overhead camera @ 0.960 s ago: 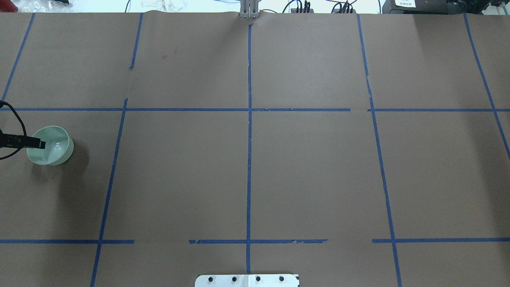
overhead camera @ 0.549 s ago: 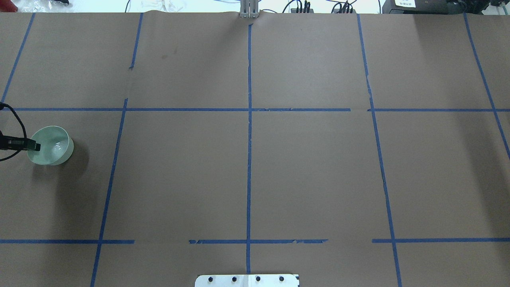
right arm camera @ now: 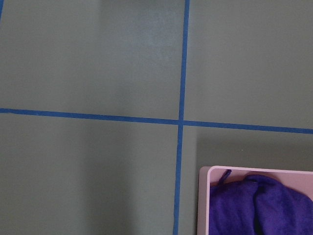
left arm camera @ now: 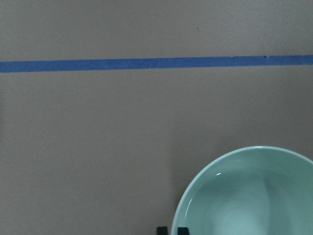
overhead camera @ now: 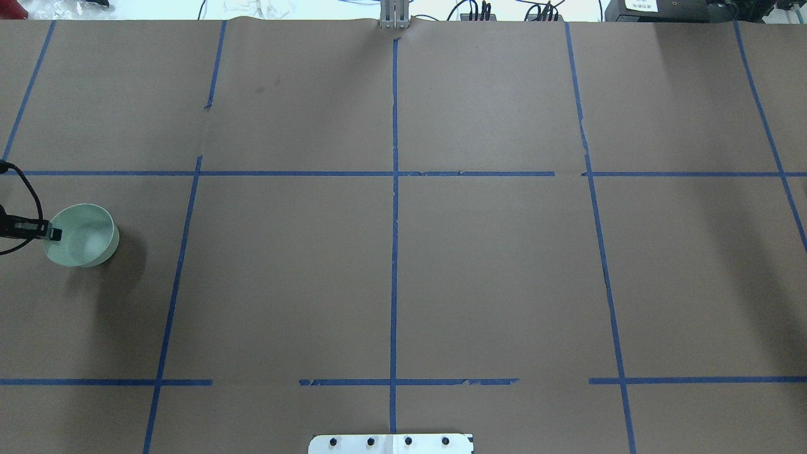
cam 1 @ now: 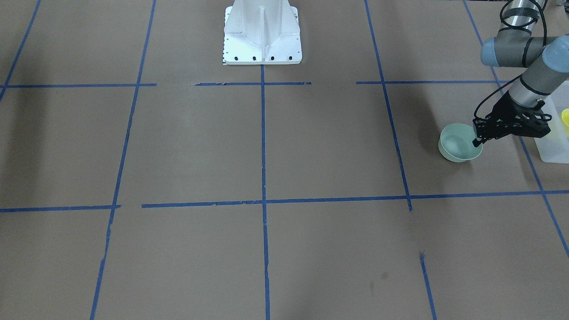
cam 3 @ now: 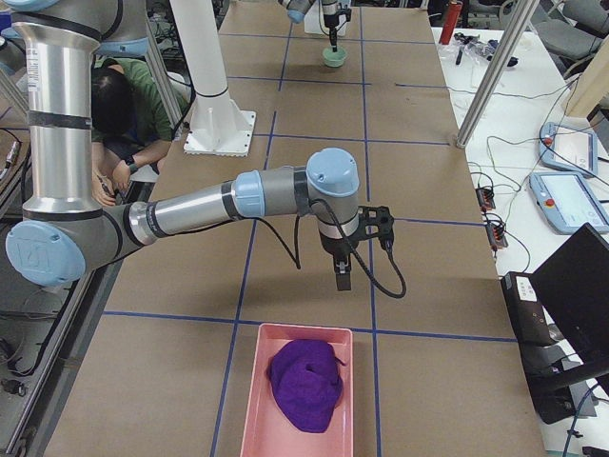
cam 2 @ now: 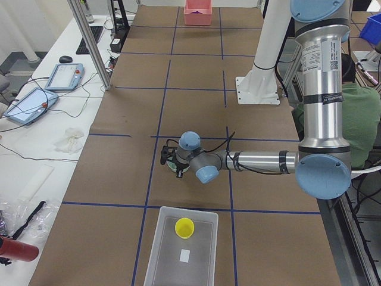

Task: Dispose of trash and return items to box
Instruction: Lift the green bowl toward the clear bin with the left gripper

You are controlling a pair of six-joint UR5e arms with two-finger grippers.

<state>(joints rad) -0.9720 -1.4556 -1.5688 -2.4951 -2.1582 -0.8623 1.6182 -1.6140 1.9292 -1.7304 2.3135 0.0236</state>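
A pale green bowl (overhead camera: 85, 236) stands at the table's left side; it also shows in the front view (cam 1: 458, 149) and the left wrist view (left arm camera: 249, 196). My left gripper (overhead camera: 55, 234) is at the bowl's left rim, and its two fingertips (left arm camera: 161, 230) stand close together astride that rim, shut on it. The yellow cup (cam 2: 184, 227) stands inside the translucent white box (cam 2: 161, 250), beside the left arm. My right gripper (cam 3: 343, 276) hangs over bare table next to a pink tray; I cannot tell whether it is open or shut.
The pink tray (cam 3: 252, 400) holds a purple cloth (cam 3: 304, 381) at the table's right end; it also shows in the right wrist view (right arm camera: 204, 196). The robot's white base (cam 1: 262, 35) stands mid-table at the near edge. Blue tape lines cross the brown table.
The left gripper has closed on the bowl's left rim. The bowl has shifted slightly.
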